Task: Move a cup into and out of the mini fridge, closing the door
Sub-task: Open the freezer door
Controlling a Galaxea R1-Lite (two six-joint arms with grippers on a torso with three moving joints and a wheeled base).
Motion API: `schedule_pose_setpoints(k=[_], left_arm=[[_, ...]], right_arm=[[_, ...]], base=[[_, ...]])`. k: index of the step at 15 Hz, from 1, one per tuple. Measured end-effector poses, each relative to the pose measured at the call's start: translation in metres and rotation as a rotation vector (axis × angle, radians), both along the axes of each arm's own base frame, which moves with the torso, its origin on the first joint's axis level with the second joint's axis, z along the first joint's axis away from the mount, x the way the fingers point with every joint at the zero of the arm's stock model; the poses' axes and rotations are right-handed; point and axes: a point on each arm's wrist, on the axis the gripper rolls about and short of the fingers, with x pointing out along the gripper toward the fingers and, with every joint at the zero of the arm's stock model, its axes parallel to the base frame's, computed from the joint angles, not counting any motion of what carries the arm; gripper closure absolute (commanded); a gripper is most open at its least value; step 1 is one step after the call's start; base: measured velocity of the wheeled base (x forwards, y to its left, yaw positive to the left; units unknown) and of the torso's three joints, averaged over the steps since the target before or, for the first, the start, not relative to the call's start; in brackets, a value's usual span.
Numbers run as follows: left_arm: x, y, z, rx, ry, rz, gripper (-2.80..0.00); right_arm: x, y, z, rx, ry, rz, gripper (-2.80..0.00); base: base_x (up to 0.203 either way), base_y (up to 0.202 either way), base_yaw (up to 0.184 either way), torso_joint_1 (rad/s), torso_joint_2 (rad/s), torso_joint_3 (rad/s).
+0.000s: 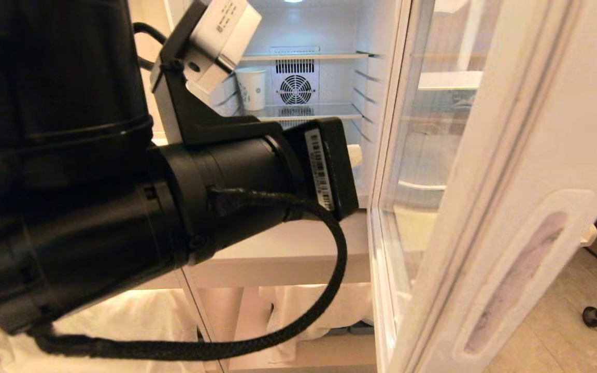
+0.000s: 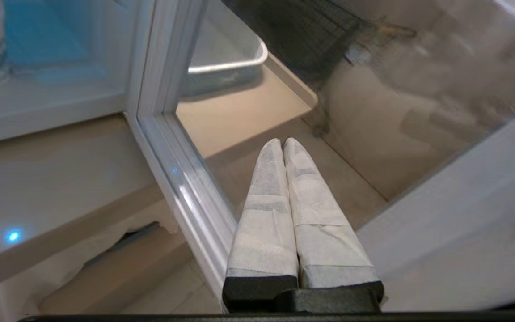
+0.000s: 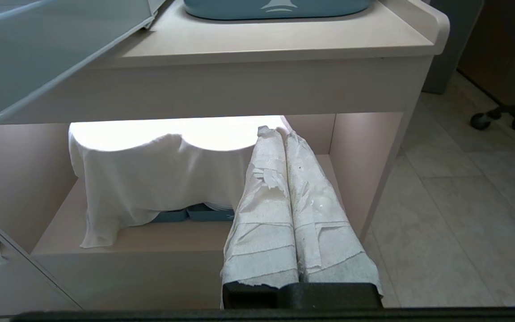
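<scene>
Cup upright on fridge shelf, mouth up, door swung open, left hand pinched closed, empty

Barcode labels on the left arm and its camera are too small to read.

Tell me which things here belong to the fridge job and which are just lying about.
Job:
- cup, standing on a shelf inside
- fridge, lit within
- door, swung open
- left pincer, shut, empty, by the door glass

Lying about:
- blue tray on the counter
- white cloth over dishes on the lower shelf
- chair wheels on the floor
- right pincer, shut, parked low
</scene>
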Motion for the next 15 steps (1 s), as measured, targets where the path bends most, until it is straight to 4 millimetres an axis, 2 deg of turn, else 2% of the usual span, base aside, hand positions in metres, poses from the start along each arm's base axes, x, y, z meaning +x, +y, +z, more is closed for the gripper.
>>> schedule_pose_setpoints(k=[5, 13, 15], left_arm=[[-0.006, -0.023, -0.021, 0.09, 0.003, -0.038, 0.0], [-0.029, -0.087, -0.042, 0.178, -0.035, -0.187, 0.0], [-0.033, -0.097, -0.048, 0.192, -0.029, -0.208, 0.0]], right_arm=[[0.0, 0.0, 0.0, 0.0, 0.0, 0.0, 0.0], [0.0, 0.0, 0.0, 0.0, 0.0, -0.001, 0.0], [0.0, 0.0, 0.0, 0.0, 0.0, 0.0, 0.0]], base=[[0.0, 0.0, 0.0, 0.0, 0.0, 0.0], [0.0, 0.0, 0.0, 0.0, 0.0, 0.0], [0.0, 0.0, 0.0, 0.0, 0.0, 0.0]])
